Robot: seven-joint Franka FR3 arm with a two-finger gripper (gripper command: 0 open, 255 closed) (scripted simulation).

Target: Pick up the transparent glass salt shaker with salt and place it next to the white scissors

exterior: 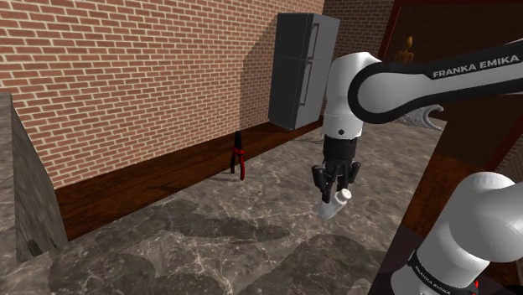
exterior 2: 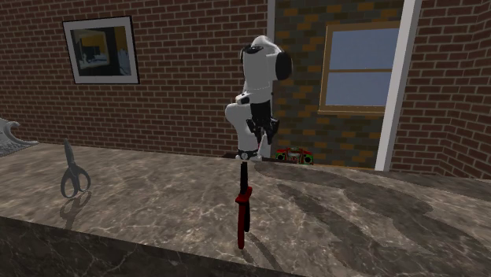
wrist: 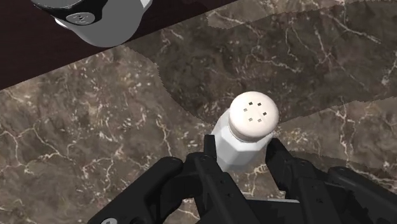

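My gripper [exterior: 336,183] is shut on the salt shaker [exterior: 335,203], a pale faceted body with a round white perforated cap, and holds it a little tilted above the marble counter [exterior: 209,243]. In the wrist view both black fingers [wrist: 213,156] clasp the sides of the shaker [wrist: 249,127], cap facing the camera. The scissors [exterior 2: 73,175], pale grey, stand on their handles on the counter [exterior 2: 157,204], far toward the second exterior view's left from the gripper [exterior 2: 247,154].
Red-handled pliers [exterior: 239,157] stand upright near the counter's far edge, in front of the arm as the pliers [exterior 2: 244,208] appear in the second exterior view. A grey fridge [exterior: 302,67] stands against the brick wall. A grey object [exterior 2: 9,135] lies beyond the scissors.
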